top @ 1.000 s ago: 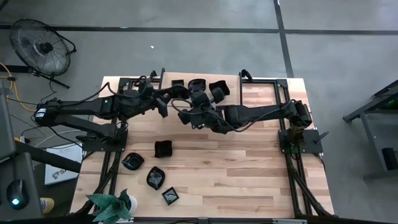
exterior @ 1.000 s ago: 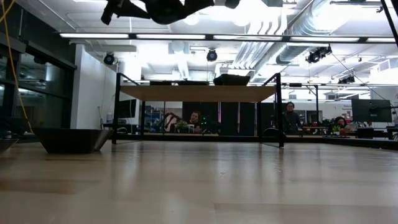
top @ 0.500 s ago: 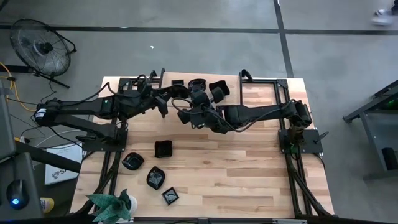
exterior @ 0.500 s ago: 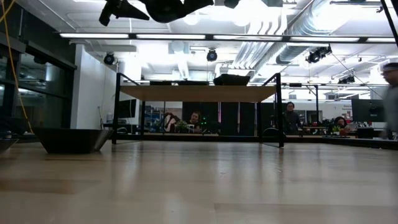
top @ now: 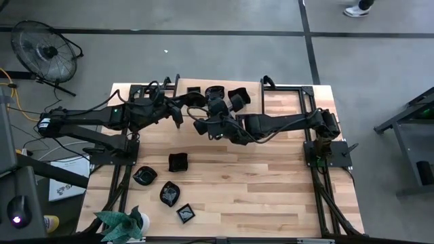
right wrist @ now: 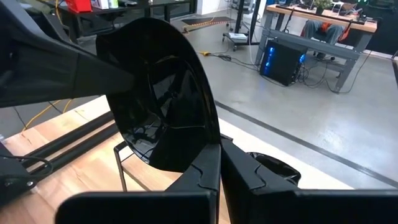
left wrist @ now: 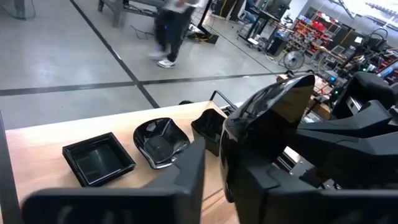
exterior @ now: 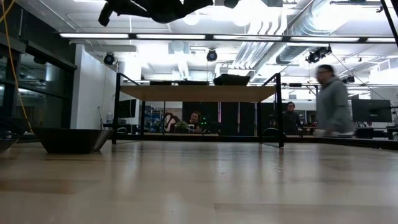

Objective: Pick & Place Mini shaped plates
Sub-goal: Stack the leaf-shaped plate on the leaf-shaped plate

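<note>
1. Right now the right gripper [right wrist: 220,155] is seen clamped tight on the rim of a roundish glossy plate [right wrist: 165,106], which is held upright in the air above the table's [top: 271,183] far half.
2. The same plate is shown from the other side in the left wrist view, with the left gripper [left wrist: 212,162] drawn narrow on its edge.
3. From above, both grippers are found meeting near the table's far-edge middle; the held plate itself cannot be picked out there among the dark arms.
4. Three dishes at the table's far edge are laid out clearly by the left wrist view: a square dish [left wrist: 98,158], a wavy-edged dish [left wrist: 161,142], and a third dish [left wrist: 208,127] partly cut off by the held plate.
5. Four more plates [top: 178,162] at the table's near-left corner are given by the high view, beside a green plant [top: 122,224].
6. In the low view only the arms' undersides are caught at the upper edge; one dish [exterior: 71,139] is seen on the table, and a blurred person [exterior: 333,102] beyond it.
</note>
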You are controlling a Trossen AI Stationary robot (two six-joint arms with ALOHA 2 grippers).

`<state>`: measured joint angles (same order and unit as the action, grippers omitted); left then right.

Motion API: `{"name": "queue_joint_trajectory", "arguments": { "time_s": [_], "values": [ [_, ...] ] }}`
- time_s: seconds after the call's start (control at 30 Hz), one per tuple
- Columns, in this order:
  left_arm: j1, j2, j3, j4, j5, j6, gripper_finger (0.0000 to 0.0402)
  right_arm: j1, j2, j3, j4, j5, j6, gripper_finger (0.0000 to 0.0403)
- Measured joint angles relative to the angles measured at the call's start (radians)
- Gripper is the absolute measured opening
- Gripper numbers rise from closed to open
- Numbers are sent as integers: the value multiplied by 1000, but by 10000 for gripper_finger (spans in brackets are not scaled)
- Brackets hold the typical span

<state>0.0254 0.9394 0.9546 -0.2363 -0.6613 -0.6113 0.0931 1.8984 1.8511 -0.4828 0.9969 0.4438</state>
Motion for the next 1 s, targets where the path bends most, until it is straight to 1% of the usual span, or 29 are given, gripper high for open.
{"name": "queue_joint_trajectory", "arguments": {
  "time_s": [0.13, 0.17, 0.33, 0.43, 0.57, 0.67, 0.77, 0.87, 1.0],
  "values": [
    [0, 0, 0, 0, 0, 1, 13, -4, 0, 0, 0, -5, 0, 0],
    [0, 0, 0, 0, 0, 1, 7, -4, 0, 0, 0, -5, 0, 0],
    [0, 0, 0, -1, -1, 2, 3, -4, 0, 0, 0, -6, -2, 0],
    [0, 0, 0, -3, -3, 3, 2, -4, 0, 0, -1, -21, -33, 1],
    [0, 0, -1, -5, -4, 4, 2, -6, 0, 0, -2, -44, -46, 1],
    [1, 0, -1, -7, -8, 4, 1, -12, -1, 0, -3, -88, -51, 6],
    [1, 0, -1, -6, -8, 4, 1, -16, -1, 0, -5, -129, -56, 34],
    [1, 0, -1, -5, -5, 4, 1, -23, -1, 0, -3, -154, -27, 77],
    [1, 0, -1, -5, -3, 4, 1, -38, -1, 0, -2, -217, -18, 135]
  ]
}}
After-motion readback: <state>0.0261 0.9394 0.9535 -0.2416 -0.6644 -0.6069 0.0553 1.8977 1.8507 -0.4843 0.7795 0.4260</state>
